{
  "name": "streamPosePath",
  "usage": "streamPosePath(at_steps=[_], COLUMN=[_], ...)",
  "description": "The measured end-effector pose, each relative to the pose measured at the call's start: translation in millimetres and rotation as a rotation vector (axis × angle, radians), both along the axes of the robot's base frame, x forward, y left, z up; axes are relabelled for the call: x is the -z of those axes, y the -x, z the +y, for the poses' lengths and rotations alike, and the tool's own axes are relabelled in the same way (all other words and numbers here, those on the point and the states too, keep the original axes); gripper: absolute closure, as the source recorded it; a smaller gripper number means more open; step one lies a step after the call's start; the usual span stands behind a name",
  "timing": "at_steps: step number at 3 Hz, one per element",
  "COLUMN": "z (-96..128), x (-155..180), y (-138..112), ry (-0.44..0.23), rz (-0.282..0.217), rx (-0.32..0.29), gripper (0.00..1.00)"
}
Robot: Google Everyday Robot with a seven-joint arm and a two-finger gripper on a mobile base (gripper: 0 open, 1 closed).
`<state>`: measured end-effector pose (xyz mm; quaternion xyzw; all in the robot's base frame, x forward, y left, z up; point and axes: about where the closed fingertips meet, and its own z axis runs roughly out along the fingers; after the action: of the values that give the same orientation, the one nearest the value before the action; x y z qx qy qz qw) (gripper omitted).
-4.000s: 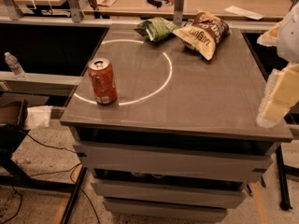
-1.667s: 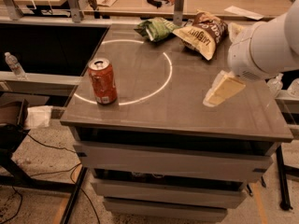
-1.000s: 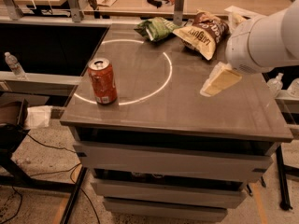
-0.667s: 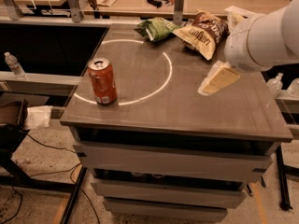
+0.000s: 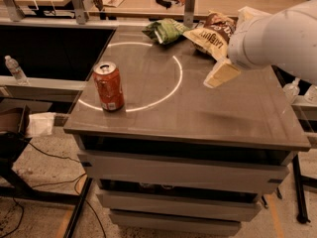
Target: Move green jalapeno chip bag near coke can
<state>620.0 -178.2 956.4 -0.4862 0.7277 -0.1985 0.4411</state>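
Camera view: green jalapeno chip bag (image 5: 166,30), rear of desk (image 5: 198,114), beside brown chip bag (image 5: 213,33), well apart from coke can (image 5: 108,86). Likely light, soft, slippery; pinch a crumpled fold. Gripper (image 5: 221,73) hovers near the brown chip bag; fully open.

Pincer (image 5: 221,73) over table right; brown bag (image 5: 213,33) crowds green bag (image 5: 166,30).

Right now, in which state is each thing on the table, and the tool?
coke can: upright, front left, on the white circle.
green jalapeno chip bag: lying crumpled at far edge, untouched.
brown chip bag: lying beside the green bag.
tool: above the table right side, near the brown bag.
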Motion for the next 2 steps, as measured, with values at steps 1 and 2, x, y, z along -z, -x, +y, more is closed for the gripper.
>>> streamPosePath(at_steps=[1, 2], z=[-17.0, -30.0], x=[0.6, 3.3], y=[-33.5, -69.0], ry=[-0.024, -0.137], rz=[-0.034, -0.045], rx=[0.082, 0.159], gripper=[0.0, 0.0])
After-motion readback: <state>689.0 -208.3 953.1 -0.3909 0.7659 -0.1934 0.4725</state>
